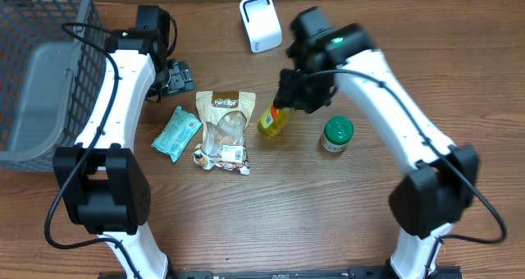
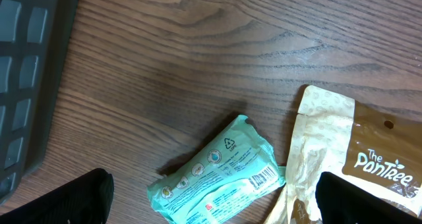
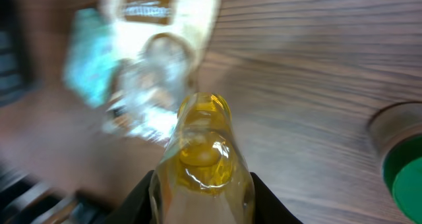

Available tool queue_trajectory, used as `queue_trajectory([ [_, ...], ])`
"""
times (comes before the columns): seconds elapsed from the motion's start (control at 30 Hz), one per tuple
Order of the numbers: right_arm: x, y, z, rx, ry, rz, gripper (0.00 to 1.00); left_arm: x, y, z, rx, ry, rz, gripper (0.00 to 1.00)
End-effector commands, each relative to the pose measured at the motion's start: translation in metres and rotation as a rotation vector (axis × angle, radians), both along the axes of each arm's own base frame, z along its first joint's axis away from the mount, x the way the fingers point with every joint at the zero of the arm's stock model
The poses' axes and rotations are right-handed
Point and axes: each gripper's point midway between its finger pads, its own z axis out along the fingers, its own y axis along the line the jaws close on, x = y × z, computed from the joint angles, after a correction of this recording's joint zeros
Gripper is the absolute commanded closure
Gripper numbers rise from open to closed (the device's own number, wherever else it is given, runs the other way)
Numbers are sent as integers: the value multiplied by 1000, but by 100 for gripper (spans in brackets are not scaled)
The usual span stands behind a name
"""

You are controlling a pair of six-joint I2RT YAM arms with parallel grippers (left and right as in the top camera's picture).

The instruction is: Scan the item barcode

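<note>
My right gripper (image 1: 294, 94) is shut on a yellow bottle (image 1: 274, 120) wrapped in clear film and holds it tilted just over the table, right of the brown snack pouch (image 1: 223, 125). In the right wrist view the bottle (image 3: 201, 145) fills the space between my black fingers (image 3: 140, 199), and the background is blurred. The white scanner (image 1: 260, 23) stands at the back centre. My left gripper (image 1: 176, 75) hangs open above a teal packet (image 2: 217, 176), whose barcode (image 2: 264, 178) faces up. No barcode shows on the bottle.
A grey wire basket (image 1: 41, 74) takes up the left side, and its wall (image 2: 26, 72) is close to my left gripper. A green-lidded jar (image 1: 337, 134) stands right of the bottle. The pouch (image 2: 359, 155) lies right of the teal packet (image 1: 176, 133).
</note>
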Motion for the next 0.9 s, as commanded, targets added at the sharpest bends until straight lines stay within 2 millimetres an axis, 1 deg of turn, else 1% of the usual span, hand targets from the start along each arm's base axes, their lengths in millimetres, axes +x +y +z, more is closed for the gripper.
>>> queue_trajectory([
  [0.0, -13, 12, 62, 296, -64, 158, 89, 5, 1, 3, 16, -10, -13, 0],
  [0.13, -22, 1, 88, 499, -44, 224, 89, 5, 1, 3, 16, -10, -13, 0],
  [0.23, -34, -5, 105, 629, -52, 289, 89, 5, 1, 3, 16, -10, -13, 0],
  [0.27, -42, -11, 110, 663, -60, 324, 89, 5, 1, 3, 16, -10, -13, 0],
  [0.33, -48, -18, 110, 670, -69, 354, 89, 5, 1, 3, 16, -10, -13, 0],
  [0.4, -47, -20, 110, 670, -76, 353, 89, 5, 1, 3, 16, -10, -13, 0],
  [0.87, -47, -20, 112, 678, -78, 355, 89, 5, 1, 3, 16, -10, -13, 0],
])
